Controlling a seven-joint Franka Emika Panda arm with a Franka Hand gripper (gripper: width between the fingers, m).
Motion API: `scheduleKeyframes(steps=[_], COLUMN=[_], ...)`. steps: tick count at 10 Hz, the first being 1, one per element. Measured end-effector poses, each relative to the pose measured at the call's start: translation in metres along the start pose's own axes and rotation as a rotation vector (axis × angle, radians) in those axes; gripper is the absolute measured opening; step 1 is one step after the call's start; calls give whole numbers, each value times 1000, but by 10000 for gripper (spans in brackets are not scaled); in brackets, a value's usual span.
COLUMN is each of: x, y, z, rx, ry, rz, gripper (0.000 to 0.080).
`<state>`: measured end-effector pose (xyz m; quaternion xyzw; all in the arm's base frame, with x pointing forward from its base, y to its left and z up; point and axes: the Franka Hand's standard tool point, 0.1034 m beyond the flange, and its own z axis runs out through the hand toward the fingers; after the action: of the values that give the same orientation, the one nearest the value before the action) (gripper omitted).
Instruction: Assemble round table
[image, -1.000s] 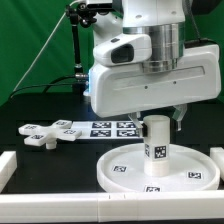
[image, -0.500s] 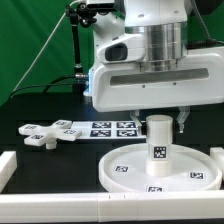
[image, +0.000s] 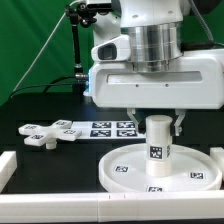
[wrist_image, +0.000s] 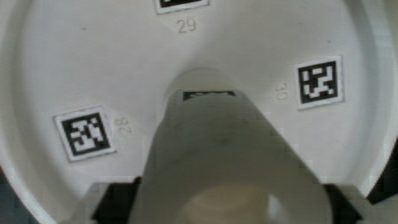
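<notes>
The large round disc (image: 122, 172) lies flat on the black table, its tags facing up. The short thick cylinder (image: 157, 147) stands upright on the disc's centre, a tag on its side. My gripper (image: 157, 121) comes down from above and is shut on the cylinder's top, one finger on each side. In the wrist view the cylinder (wrist_image: 217, 150) fills the middle between the dark fingers (wrist_image: 121, 203), with the disc (wrist_image: 89, 60) spread beneath it. The four-lobed cross piece (image: 40, 134) lies loose on the table at the exterior view's left, apart from my gripper.
The marker board (image: 105, 127) lies flat behind the disc, next to the cross piece. White rails (image: 50, 207) edge the black surface at the front and at the exterior view's left. A green backdrop and a black stand rise behind.
My hand has turned about its upright axis while gripping the cylinder; its body now faces the exterior camera more squarely. The disc and cross piece have not moved.
</notes>
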<state>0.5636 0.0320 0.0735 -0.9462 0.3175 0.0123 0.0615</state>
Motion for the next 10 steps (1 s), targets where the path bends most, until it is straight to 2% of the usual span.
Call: scheduleKeyframes(steps=[7, 9, 10], x=[-3, -2, -3], y=[-2, -2, -2], z=[1, 1, 1], rx=[35, 44, 44], ry=[-43, -52, -51], rz=[674, 780, 741], gripper=[409, 409, 409])
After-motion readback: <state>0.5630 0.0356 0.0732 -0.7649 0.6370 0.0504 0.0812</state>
